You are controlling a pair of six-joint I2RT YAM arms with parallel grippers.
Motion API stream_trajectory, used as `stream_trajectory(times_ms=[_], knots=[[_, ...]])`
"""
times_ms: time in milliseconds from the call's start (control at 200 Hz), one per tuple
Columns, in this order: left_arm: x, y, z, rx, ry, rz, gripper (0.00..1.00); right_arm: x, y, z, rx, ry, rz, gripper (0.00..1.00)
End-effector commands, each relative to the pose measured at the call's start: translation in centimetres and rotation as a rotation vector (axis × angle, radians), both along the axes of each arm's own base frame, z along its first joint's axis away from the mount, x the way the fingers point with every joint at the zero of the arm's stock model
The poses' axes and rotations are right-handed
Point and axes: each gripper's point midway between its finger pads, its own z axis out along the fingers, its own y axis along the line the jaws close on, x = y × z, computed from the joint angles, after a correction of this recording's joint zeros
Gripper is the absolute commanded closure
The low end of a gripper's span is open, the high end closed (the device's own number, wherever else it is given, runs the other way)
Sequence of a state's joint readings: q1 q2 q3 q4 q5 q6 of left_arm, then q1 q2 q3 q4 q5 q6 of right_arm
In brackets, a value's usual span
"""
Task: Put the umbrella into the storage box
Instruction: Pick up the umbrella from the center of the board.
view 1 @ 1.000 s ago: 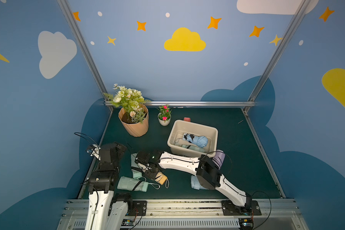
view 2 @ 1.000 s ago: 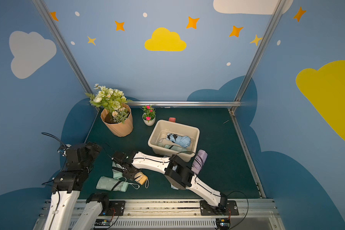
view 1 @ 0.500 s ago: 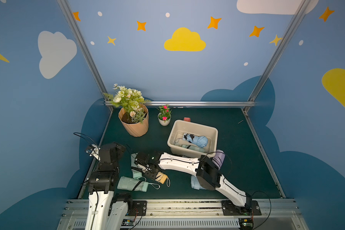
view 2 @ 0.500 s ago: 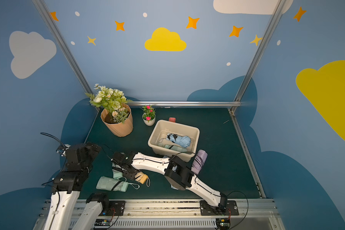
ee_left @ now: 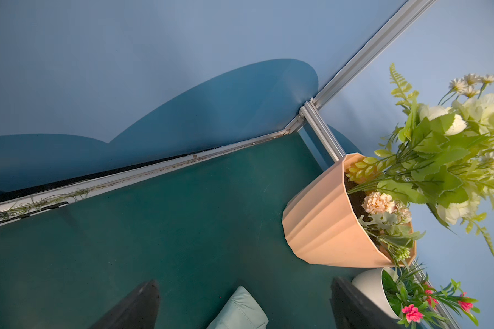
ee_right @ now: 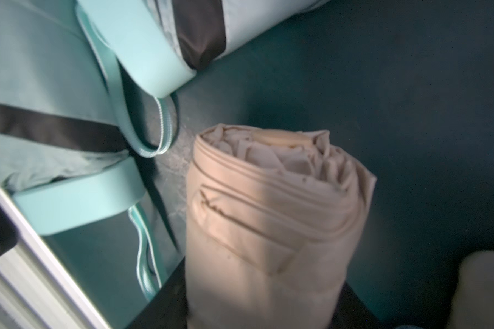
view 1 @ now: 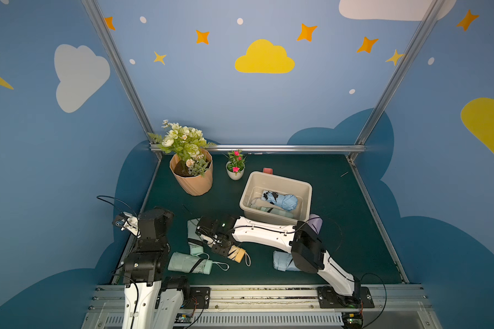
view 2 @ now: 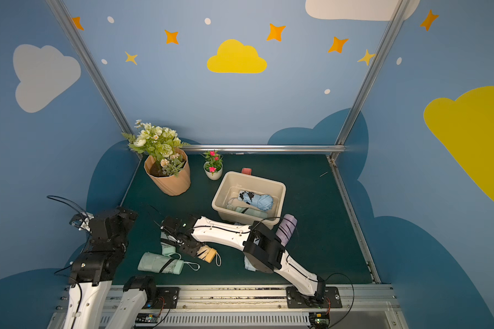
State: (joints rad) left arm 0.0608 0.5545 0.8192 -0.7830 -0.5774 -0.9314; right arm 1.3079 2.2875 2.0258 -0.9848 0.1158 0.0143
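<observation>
Jaws of your right gripper [ee_right: 261, 276] have just closed onto the beige umbrella [view 1: 238, 253], lower centre in both top views. Your left gripper [ee_left: 243, 282] gapes wide and empty. Lifting comes next, I'd judge: the storage box [view 1: 268, 215] sits nearby, up-right.

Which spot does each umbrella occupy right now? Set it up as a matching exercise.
Things:
1. beige umbrella
2. light blue umbrella
3. lilac umbrella

Places:
A. inside the storage box
B. on the mat, just outside the box
C. in the right gripper

Pairs: 1-C, 2-A, 3-B
</observation>
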Motion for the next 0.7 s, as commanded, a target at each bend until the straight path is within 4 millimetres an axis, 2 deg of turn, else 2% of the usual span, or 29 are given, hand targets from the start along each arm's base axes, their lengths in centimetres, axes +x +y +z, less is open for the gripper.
stream_trajectory(times_ms=[0,215,365,536,696], knots=[[-1.0,0.6,0.6,0.016,-0.004,0.04,0.02,0.1,0.0,4.5,0.102,-0.049,-0.005,0.91],[-1.4,0.7,0.7,0.032,-0.006,0.04,0.02,0.5,-0.8,7.7,0.195,-0.098,-0.022,0.95],[-0.3,0.2,0.6,0.047,0.004,-0.02,0.01,0.6,-1.0,10.7,0.309,-0.129,-0.027,0.95],[2.0,-1.2,0.0,0.046,0.038,-0.138,0.01,1.5,-2.0,15.8,0.483,-0.19,-0.044,0.96],[3.7,-2.6,-1.6,0.0,0.099,-0.229,0.0,3.4,-4.5,20.4,0.602,-0.248,-0.051,0.97]])
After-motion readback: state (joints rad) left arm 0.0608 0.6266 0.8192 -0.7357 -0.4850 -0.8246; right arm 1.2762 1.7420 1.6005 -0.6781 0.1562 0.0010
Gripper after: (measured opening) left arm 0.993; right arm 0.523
